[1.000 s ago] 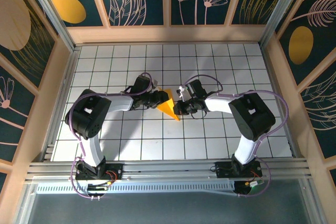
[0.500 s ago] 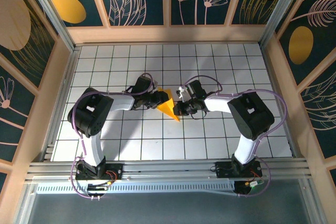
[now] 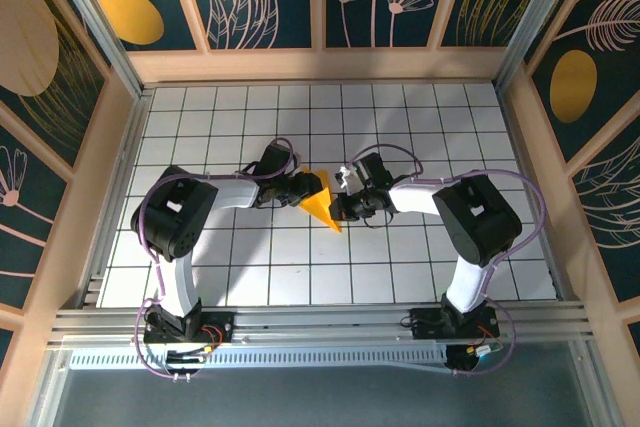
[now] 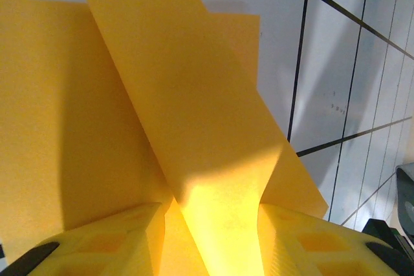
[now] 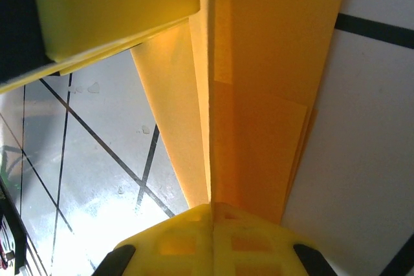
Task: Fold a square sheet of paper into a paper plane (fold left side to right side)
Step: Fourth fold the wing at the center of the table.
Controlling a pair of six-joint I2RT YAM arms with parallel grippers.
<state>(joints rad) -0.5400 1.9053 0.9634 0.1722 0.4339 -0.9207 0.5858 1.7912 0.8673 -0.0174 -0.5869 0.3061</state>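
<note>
The yellow-orange paper (image 3: 323, 207) lies mid-table as a folded triangle with its tip toward me. My left gripper (image 3: 305, 190) meets it from the left and my right gripper (image 3: 340, 206) from the right. In the left wrist view a raised flap of the paper (image 4: 194, 95) stands off the sheet and runs down between the parted fingers of the left gripper (image 4: 210, 211). In the right wrist view the right gripper (image 5: 210, 206) is shut. Its tips sit on the paper (image 5: 259, 95), on the line of the straight layered edge. I cannot tell if any paper is nipped there.
The white gridded table (image 3: 420, 127) is boxed in by wooden walls (image 3: 320, 65) at the back and both sides. A metal rail (image 3: 320, 322) runs along the near edge. The left gripper's yellow finger (image 5: 110, 11) hangs close over the paper in the right wrist view.
The left arm's elbow has shifted slightly to the right. Both grippers and the paper stay where they were.
</note>
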